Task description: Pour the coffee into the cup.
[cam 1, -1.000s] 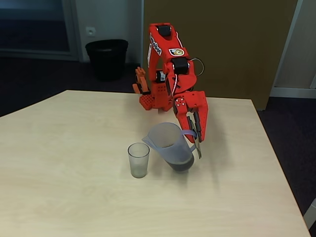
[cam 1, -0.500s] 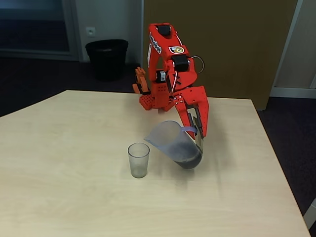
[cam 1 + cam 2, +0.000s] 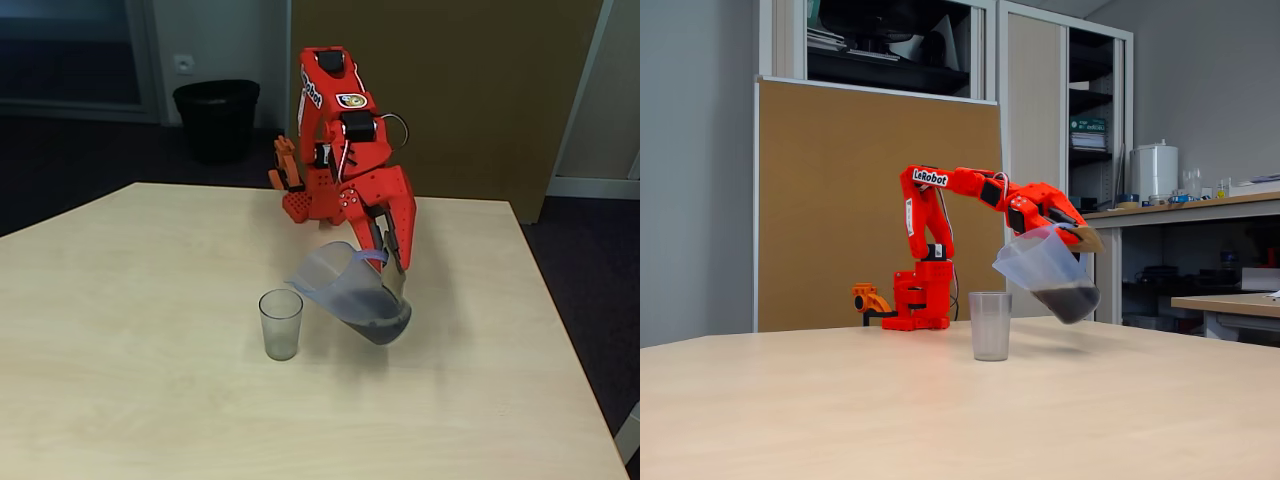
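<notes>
Your claw (image 3: 393, 268) is clamped on the handle of the jug (image 3: 352, 292), and the jug hangs clear of the counter (image 3: 150, 400), tilted with its spout toward the cup (image 3: 281, 323).

The relation your pour turns on: in the fixed view from the front of the counter, the cup stands at about eight o'clock from the claw, and the jug's long axis runs from its low base at four o'clock up to the spout at ten o'clock. The spout lip sits above the cup's rim and a little to its two o'clock side; by my reading it is not yet over the cup's mouth. In the fixed view from the side, the cup (image 3: 990, 325) stands upright on the counter at eight o'clock from the claw (image 3: 1080, 238), and the jug (image 3: 1045, 272) leans toward it, spout just above and beside the rim.

The coffee (image 3: 1067, 300) lies pooled in the jug's lower corner, well short of the spout. Nothing dark shows in the cup, so I judge the pouring not yet begun. You likely need to bring the spout further over the cup before tipping more, or the stream could land on the counter.

Count: one jug, one cup, one arm.
</notes>
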Motion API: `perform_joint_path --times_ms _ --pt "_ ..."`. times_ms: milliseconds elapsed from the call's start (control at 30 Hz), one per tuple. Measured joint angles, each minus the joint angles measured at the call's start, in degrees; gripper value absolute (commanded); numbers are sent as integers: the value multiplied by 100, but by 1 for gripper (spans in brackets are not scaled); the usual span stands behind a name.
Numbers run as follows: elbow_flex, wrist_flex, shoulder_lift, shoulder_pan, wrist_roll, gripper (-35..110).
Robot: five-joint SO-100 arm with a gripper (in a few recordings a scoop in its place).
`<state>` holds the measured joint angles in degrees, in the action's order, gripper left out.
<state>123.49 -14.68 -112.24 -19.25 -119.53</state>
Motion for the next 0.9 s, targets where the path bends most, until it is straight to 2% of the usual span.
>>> perform_joint_path --times_ms 900 --pt "378 1213 185 211 -1635 0"
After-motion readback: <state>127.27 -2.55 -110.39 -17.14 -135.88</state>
